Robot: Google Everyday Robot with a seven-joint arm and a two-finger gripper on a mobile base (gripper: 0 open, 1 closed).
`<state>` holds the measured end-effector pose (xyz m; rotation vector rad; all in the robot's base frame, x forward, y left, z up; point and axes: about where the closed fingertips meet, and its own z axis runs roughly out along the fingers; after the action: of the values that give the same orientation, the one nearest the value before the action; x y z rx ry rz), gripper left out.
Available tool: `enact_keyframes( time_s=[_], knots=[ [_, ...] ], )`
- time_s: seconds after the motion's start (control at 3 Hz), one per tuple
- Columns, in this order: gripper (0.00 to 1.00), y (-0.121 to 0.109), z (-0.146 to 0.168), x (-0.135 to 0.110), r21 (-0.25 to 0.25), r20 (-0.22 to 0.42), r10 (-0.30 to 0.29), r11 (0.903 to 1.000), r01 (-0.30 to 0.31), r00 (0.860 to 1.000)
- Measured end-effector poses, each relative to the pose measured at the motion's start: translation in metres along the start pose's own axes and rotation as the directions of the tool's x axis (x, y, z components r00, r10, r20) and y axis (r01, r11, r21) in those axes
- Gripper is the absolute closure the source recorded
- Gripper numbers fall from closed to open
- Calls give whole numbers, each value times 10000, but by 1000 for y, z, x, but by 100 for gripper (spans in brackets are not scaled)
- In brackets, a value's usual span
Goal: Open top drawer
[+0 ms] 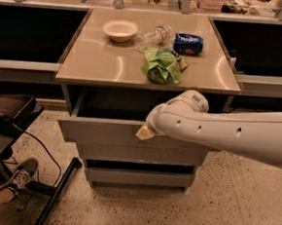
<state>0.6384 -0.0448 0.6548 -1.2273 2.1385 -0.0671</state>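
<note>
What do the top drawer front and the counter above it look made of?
Top drawer: looks like painted grey metal, matte, with a flat handle-less front; laminate can't be ruled out. Counter: smooth tan laminate or similar, semi-gloss, with bright light reflections. The claw sits at the drawer front's upper edge.

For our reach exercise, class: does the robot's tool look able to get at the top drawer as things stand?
Probably yes: the tool is right at the upper front edge of the top drawer, with nothing between them. Whether it touches is unclear.
</note>
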Motion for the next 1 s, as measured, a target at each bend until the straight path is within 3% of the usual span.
enact_keyframes(
  time_s=[1.0],
  knots=[
    [100,10,-10,9,40,89,106,9999,-107,9999]
  ],
)
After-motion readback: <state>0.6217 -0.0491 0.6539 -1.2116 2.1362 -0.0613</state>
